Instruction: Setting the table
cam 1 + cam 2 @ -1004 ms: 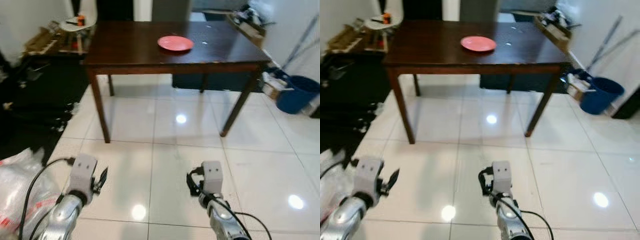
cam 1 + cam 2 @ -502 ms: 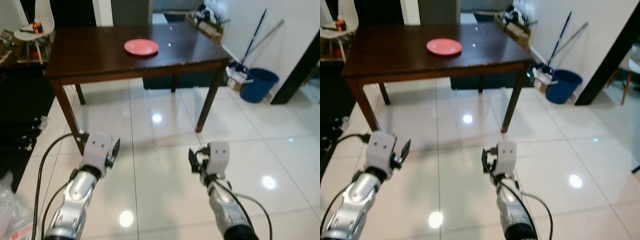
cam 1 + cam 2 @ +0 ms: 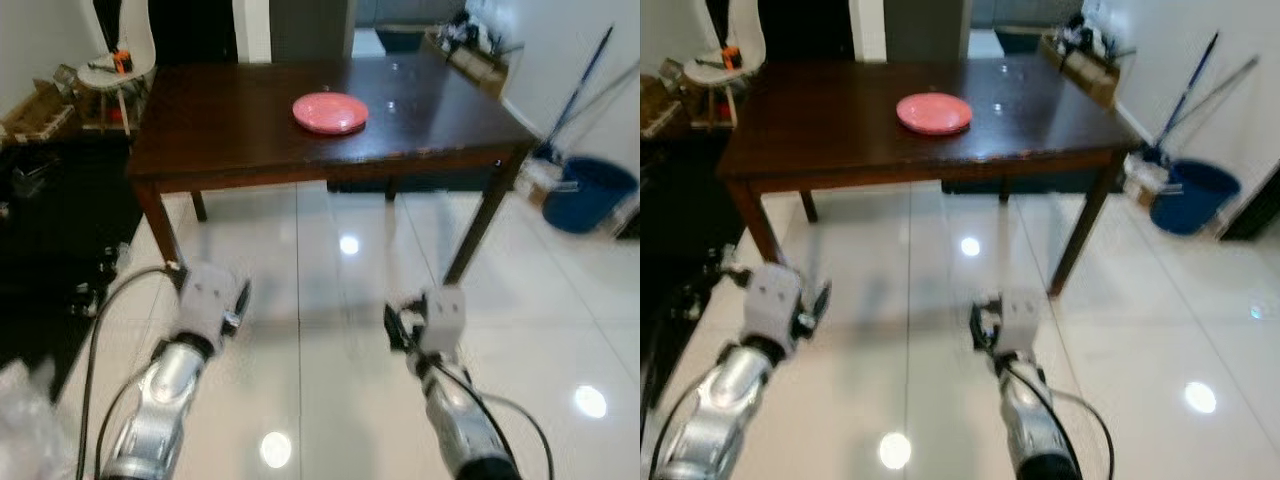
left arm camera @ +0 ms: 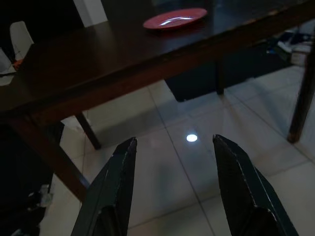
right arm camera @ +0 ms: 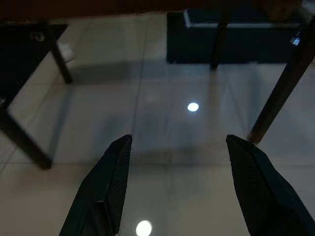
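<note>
Both arms are held out low over the floor, the left claw and right claw spread wide and empty. The pink plate sits mid-tabletop. Best to stop square at the near edge before reaching.

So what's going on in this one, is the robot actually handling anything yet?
Not yet. The robot stands on the white tiled floor short of the dark wooden table, which carries one pink plate. The left gripper and right gripper are both held out in front, open and empty, low before the table's near edge. A blue bucket sits off to the right.
</note>
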Controlling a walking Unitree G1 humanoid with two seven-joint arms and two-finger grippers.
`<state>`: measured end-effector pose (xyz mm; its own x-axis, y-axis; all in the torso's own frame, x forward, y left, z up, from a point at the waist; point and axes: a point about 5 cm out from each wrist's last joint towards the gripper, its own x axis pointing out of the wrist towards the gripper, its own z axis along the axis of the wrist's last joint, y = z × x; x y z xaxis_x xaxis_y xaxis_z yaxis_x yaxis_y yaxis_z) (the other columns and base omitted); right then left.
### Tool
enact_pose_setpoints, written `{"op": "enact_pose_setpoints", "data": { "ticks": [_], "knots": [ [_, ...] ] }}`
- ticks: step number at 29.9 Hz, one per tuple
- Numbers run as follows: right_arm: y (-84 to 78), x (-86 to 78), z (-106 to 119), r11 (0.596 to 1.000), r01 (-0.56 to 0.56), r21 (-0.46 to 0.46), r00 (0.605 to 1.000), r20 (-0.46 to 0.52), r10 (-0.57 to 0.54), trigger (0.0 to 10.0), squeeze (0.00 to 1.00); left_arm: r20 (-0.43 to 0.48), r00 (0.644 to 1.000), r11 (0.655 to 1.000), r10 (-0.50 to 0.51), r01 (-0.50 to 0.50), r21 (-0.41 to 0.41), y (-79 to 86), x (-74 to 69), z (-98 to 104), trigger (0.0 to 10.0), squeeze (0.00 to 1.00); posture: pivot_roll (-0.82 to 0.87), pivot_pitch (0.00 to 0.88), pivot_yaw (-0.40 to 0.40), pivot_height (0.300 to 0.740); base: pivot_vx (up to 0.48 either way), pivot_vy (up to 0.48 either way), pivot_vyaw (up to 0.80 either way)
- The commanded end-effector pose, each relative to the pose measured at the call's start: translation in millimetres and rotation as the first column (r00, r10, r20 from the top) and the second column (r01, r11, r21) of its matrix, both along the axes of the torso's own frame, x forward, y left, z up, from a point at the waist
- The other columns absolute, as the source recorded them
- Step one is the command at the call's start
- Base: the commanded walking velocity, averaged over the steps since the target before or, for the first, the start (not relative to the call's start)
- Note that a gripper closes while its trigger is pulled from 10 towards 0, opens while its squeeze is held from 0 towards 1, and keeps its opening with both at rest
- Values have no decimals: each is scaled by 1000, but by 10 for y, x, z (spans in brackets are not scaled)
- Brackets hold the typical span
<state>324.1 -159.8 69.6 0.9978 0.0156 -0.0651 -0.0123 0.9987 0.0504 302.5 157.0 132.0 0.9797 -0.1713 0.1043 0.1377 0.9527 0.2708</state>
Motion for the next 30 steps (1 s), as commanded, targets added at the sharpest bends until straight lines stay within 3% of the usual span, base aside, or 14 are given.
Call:
{"op": "enact_pose_setpoints", "data": {
  "ticks": [1,7,17,25,27,30],
  "knots": [
    [21,-56,-98,1000,8,21,999,-44,-7,10000,0,-25,1000,1000,5,-5,6,18,-21,-49,10000,0,40,35,32,740,469,0,-775],
    [22,-58,-98,1000,10,19,999,-45,-9,10000,0,-26,1000,1000,7,-7,6,21,-18,-48,10000,0,41,35,32,740,469,0,-775],
    [-23,4,52,1000,15,-25,1000,19,-15,10000,0,-26,1000,1000,8,-7,5,22,-8,-37,10000,0,38,33,35,740,469,0,0],
    [-52,118,431,995,16,-99,984,175,2,10000,0,-9,1000,1000,12,-12,-9,21,24,32,10000,0,39,32,39,740,469,0,0],
    [-59,131,607,988,35,-152,964,265,7,10000,0,5,1000,1000,8,-8,-17,9,34,85,10000,0,40,33,40,740,469,0,0],
    [-69,138,735,986,47,-161,948,319,7,10000,0,23,1000,1000,-2,2,-20,-12,38,140,10000,0,41,32,40,740,469,0,0]
  ]
}}
